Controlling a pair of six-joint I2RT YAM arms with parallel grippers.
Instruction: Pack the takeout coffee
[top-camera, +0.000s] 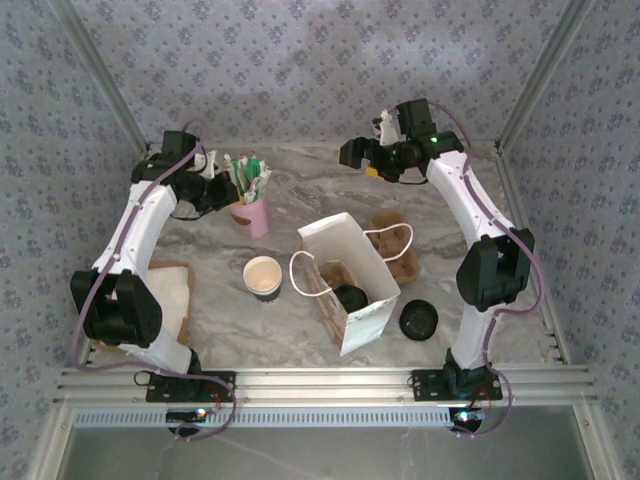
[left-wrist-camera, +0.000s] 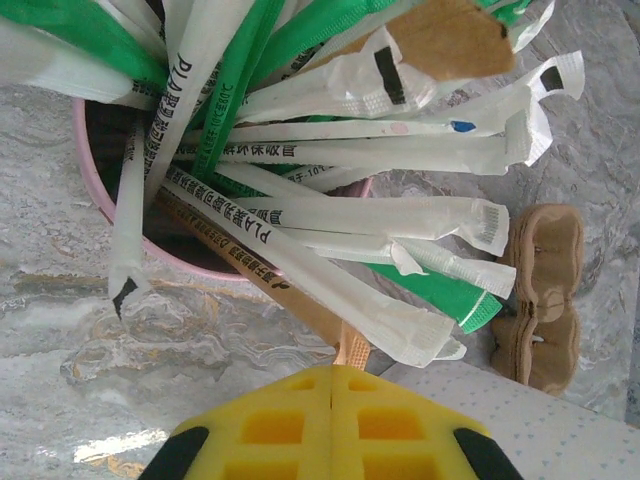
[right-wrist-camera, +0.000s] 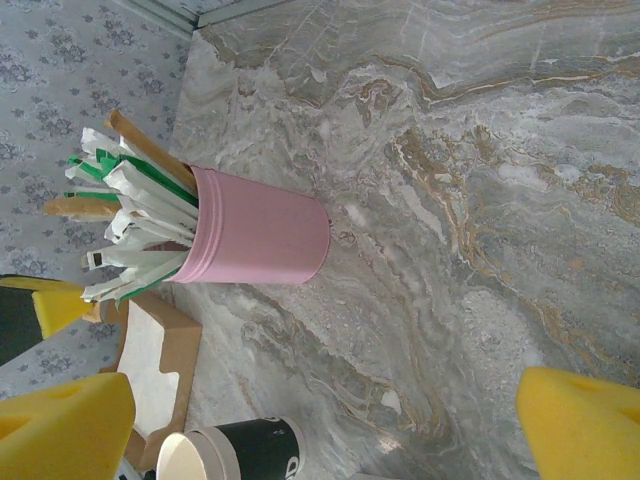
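Paper cup (top-camera: 262, 277) looks light and crushable, so grab mid-wall gently; left gripper (left-wrist-camera: 332, 425) is shut, right gripper (right-wrist-camera: 325, 400) wide open.

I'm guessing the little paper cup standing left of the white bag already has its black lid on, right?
Not quite. The paper cup left of the white bag stands open, with no lid on it. A black lid lies flat beside the bag, on its right. The top external view shows this.
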